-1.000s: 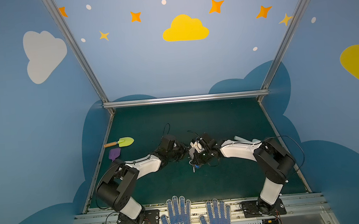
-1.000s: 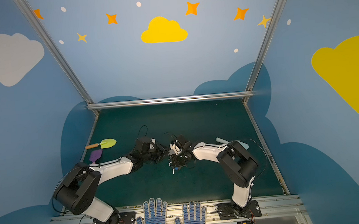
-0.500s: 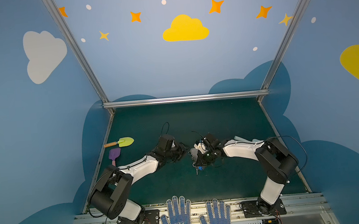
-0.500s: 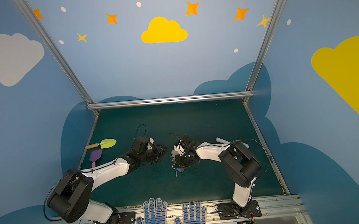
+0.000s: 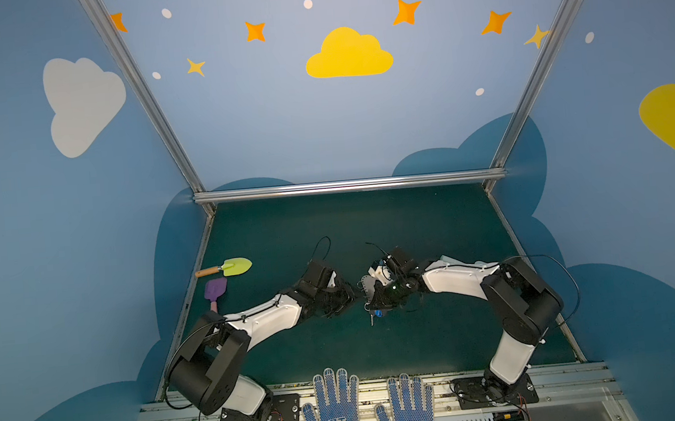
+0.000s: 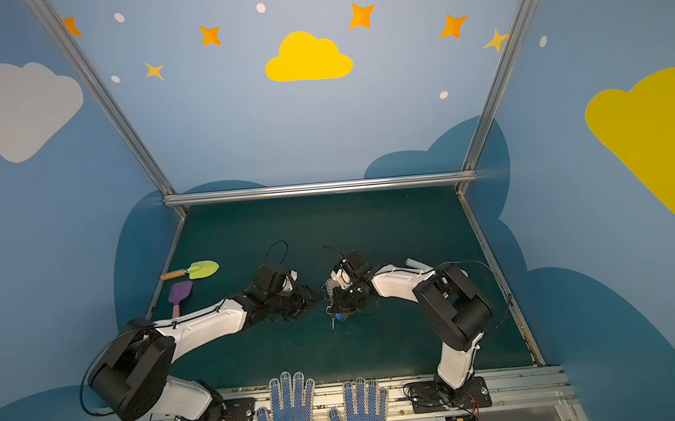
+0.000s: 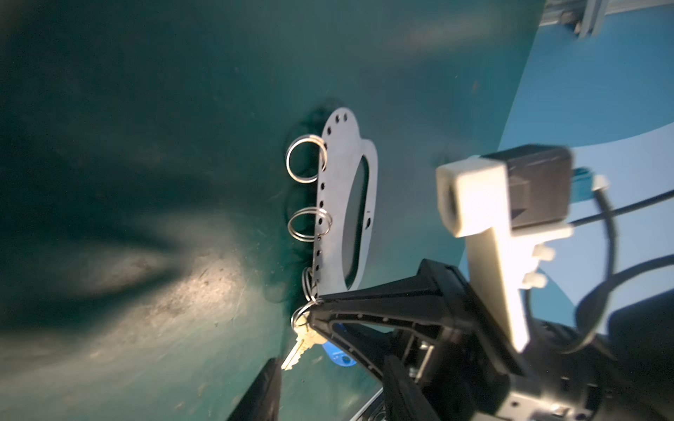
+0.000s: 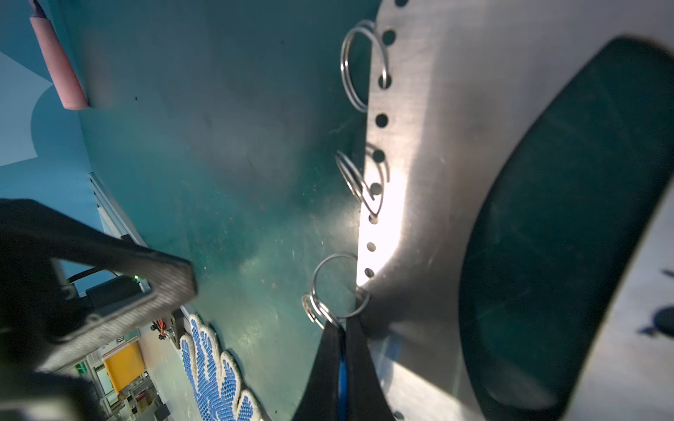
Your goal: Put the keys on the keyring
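Keys (image 7: 302, 344) are found hung from an end wire ring (image 7: 307, 283) of the keyring (image 7: 341, 189), which is pinched fast and held flat on the green mat (image 5: 329, 229) by the right gripper (image 7: 316, 305), the left gripper (image 5: 347, 299) being poised just beside, part-spread and empty; threading is judged still under way.

Robot laboratory cell. Two arms (image 5: 266, 317) stood bolted to an aluminium rail (image 5: 385, 390) beside a green mat (image 5: 350, 227). Metal framing (image 5: 142, 91) held blue panels (image 5: 279, 133) painted with clouds and stars.
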Available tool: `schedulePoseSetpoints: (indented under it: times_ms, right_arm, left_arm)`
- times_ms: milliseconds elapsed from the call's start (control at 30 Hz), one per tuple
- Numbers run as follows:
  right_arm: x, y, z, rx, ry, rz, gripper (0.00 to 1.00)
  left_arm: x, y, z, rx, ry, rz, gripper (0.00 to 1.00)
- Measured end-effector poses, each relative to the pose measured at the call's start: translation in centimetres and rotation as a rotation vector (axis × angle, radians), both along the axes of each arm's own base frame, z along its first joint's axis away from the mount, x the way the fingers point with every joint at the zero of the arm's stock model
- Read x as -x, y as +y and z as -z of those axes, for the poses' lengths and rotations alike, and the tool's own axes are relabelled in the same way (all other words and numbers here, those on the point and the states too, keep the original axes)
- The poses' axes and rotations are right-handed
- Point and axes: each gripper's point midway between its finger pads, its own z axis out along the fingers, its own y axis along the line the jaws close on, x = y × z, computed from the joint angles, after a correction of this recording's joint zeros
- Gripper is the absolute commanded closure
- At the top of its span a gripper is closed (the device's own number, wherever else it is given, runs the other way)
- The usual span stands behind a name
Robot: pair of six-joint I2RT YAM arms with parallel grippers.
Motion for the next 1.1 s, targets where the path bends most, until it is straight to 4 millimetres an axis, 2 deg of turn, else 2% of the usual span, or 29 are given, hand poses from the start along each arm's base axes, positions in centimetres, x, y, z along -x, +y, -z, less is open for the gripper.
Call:
schedulePoseSetpoints:
  times_ms: [367, 533, 667, 767, 933, 1100]
  right_arm:
    - [-0.3, 0.0, -0.3, -0.024, 0.032, 0.033, 1.0]
    - [-0.4, 0.2, -0.5, -0.035, 0.037, 0.044, 1.0]
    - [-0.5, 0.3, -0.6, -0.042, 0.038, 0.051, 1.0]
    - [-0.5, 0.2, -0.4, -0.041, 0.043, 0.058, 1.0]
    - [-0.5, 0.0, -0.3, -0.04, 0.048, 0.069, 1.0]
    - [-0.7, 0.0, -0.5, -0.052, 0.036, 0.077, 1.0]
  left_arm:
    - [1.6, -0.4, 3.8, -0.066, 0.087, 0.055, 0.54]
    - [1.1, -1.3, 4.2, -0.041, 0.084, 0.058, 0.55]
    - [0.4, -2.0, 3.9, -0.003, 0.065, 0.047, 0.61]
    - [0.0, -2.4, 4.0, 0.012, 0.063, 0.043, 0.72]
    - [-0.4, -2.7, 4.1, 0.032, 0.064, 0.032, 0.86]
    - [-0.5, -2.9, 3.8, 0.042, 0.057, 0.03, 0.89]
